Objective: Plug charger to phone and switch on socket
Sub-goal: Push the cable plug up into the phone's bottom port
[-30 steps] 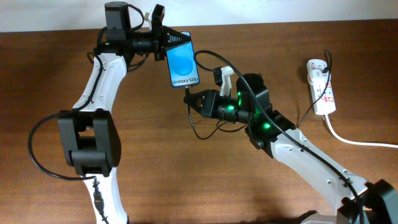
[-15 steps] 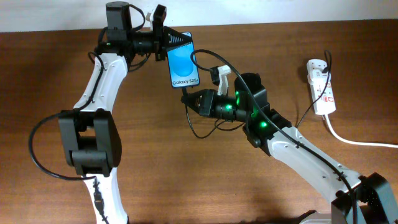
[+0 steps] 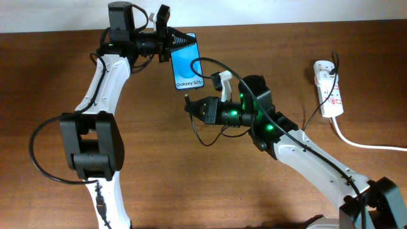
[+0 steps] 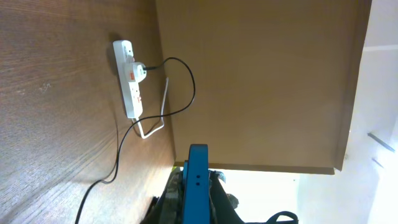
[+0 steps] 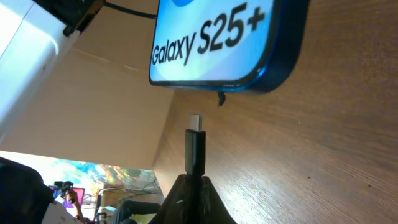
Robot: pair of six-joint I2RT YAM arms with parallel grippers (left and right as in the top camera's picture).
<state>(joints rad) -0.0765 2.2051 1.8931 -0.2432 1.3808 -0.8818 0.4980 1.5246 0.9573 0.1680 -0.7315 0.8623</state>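
The desk (image 3: 159, 165) carries the socket (image 3: 329, 89) at its right side, well apart from the action. The left pincer (image 3: 169, 39) is clamped on the phone (image 3: 187, 65) by its top edge. The right pincer (image 3: 193, 107) is closed on the charger (image 5: 196, 149) plug, whose tip is just short of the port. A slight misalignment could jam the tip against the frame or twist the phone in its grip.

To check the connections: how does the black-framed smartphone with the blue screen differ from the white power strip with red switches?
The black-framed smartphone is held in the left gripper; the white power strip lies free on the wooden table. The power strip has a white plug with a black cable in it; the smartphone's port is empty, the right gripper's black charger plug just short of it. Both are elongated rectangles.
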